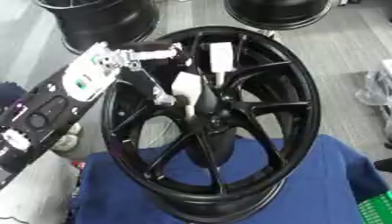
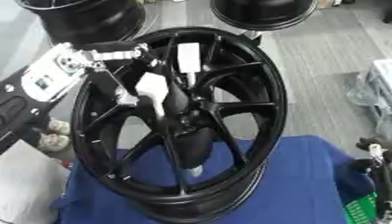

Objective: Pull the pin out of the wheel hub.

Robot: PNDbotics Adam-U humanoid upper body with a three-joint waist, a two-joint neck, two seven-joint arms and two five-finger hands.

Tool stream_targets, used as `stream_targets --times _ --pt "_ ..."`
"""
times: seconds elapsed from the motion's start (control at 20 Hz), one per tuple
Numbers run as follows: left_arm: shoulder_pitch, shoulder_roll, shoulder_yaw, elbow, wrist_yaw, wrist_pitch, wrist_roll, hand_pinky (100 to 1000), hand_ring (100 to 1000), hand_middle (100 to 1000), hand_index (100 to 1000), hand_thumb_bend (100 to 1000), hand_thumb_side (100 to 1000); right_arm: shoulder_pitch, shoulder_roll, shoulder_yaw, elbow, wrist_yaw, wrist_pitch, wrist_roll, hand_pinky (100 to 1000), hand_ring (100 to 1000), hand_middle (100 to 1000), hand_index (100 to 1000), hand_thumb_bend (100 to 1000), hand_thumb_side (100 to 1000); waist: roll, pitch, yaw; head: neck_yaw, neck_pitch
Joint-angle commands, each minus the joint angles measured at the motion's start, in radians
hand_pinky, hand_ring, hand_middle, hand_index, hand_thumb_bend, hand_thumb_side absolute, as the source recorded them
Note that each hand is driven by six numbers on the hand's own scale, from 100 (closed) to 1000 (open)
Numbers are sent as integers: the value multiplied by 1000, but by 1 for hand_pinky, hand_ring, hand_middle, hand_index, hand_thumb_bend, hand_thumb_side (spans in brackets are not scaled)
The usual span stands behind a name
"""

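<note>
A black multi-spoke wheel hub [image 1: 295, 87] lies flat on a blue cloth [image 1: 321, 188]. My left hand [image 1: 153, 56] comes in from the left and reaches over the spokes toward the centre. Its fingers and thumb curl round a white-headed pin [image 1: 186, 85], whose thin stem runs down to the hub's centre [image 1: 205, 119]. A white rectangular tag [image 1: 220, 57] sits on the wheel just right of the hand. My right hand [image 2: 373, 162] shows only as a dark shape at the lower right edge, away from the wheel.
Two more black wheels stand behind, at the back left [image 1: 99, 22] and the back right [image 1: 279, 13]. Grey floor lies to the right, with a clear plastic bag [image 1: 375, 89] at the right edge. A green object [image 1: 376, 210] pokes in at the bottom right corner.
</note>
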Motion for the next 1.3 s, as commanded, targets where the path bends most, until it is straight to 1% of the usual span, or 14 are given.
stream_targets --times 0.05,0.25,0.45,0.6,0.75,0.8,0.95,1.05,1.1,1.2,1.3 --pt "-27 25 20 -30 33 -214 -230 525 378 378 504 168 375 -7 -15 -1 -21 8 -3 3 572 505 732 780 100 921 -4 -12 1 3 6" --pt "-38 43 22 -74 71 -203 -230 526 378 376 503 166 359 -6 -15 -2 -20 8 -3 2 572 505 732 780 100 923 -5 -13 3 2 6" --pt "-48 93 53 -123 145 -183 -230 530 378 375 502 166 344 -4 -15 -3 -18 8 -2 0 572 506 732 781 100 927 -4 -15 8 -1 6" --pt "-48 154 88 -162 237 -150 -230 536 380 378 505 154 350 -3 -16 -5 -16 8 -2 -2 572 506 733 781 100 930 -3 -17 11 -6 5" --pt "-28 250 159 -217 372 -108 -230 537 378 376 503 149 336 -2 -17 -7 -14 8 -1 -4 572 506 733 781 100 931 0 -19 17 -13 3" --pt "-14 287 186 -231 405 -97 -226 543 385 383 510 175 305 -1 -18 -8 -13 8 -1 -5 572 506 733 781 100 936 2 -19 21 -18 1" --pt "115 438 321 -252 482 -106 -173 545 386 385 512 189 281 0 -21 -14 -13 10 -1 -10 572 506 733 781 100 936 7 -18 34 -33 -6" --pt "224 507 401 -249 498 -118 -119 549 389 390 518 218 294 -1 -20 -17 -13 11 -2 -13 572 506 733 781 100 932 8 -15 40 -42 -11" --pt "294 535 445 -231 494 -119 -86 551 391 393 521 235 300 -1 -20 -21 -15 11 -2 -16 572 506 733 781 100 927 7 -12 46 -50 -15" --pt "438 564 529 -183 464 -126 -22 554 396 398 526 244 316 0 -18 -27 -18 14 -3 -21 572 506 733 781 100 928 5 -9 56 -59 -18" --pt "542 559 587 -122 415 -129 27 559 402 406 533 251 327 1 -17 -31 -20 15 -2 -25 572 506 733 781 100 926 2 -6 62 -66 -21"
